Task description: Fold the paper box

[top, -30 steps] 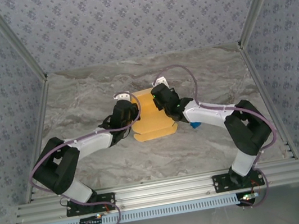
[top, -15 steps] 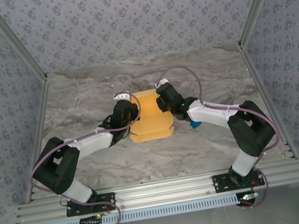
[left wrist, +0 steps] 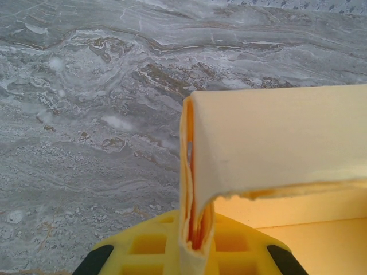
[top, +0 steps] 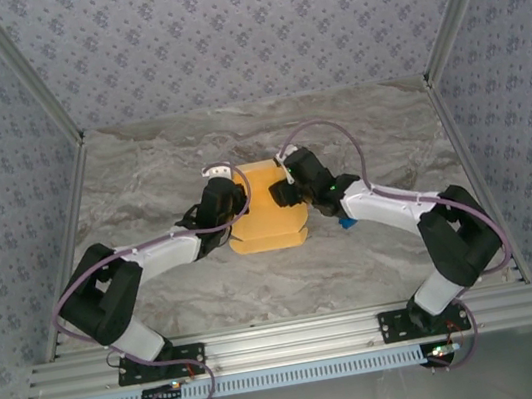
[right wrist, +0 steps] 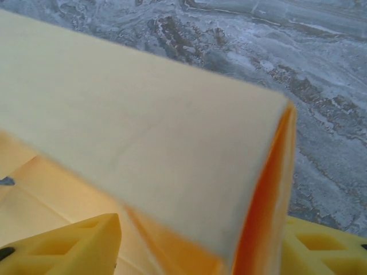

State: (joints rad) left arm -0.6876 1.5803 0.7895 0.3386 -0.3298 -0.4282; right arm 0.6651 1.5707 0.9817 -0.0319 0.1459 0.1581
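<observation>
Left hand [left wrist: 192, 250] tight on paper box [left wrist: 275, 137] edge

walls [top: 239, 32]: blue-grey floral pattern | tabletop [top: 141, 179]: grey marble | near edge: aluminium rail [top: 288, 339]

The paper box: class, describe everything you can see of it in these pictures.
The paper box is thin yellow-orange cardboard, partly folded, lying on the grey marbled table between the arms. From above it looks a rectangle with rounded near corners. Walls rise at both sides, pale outside, deeper orange inside. The left gripper pinches the layered left wall; the right gripper's open fingers straddle the right wall.
</observation>
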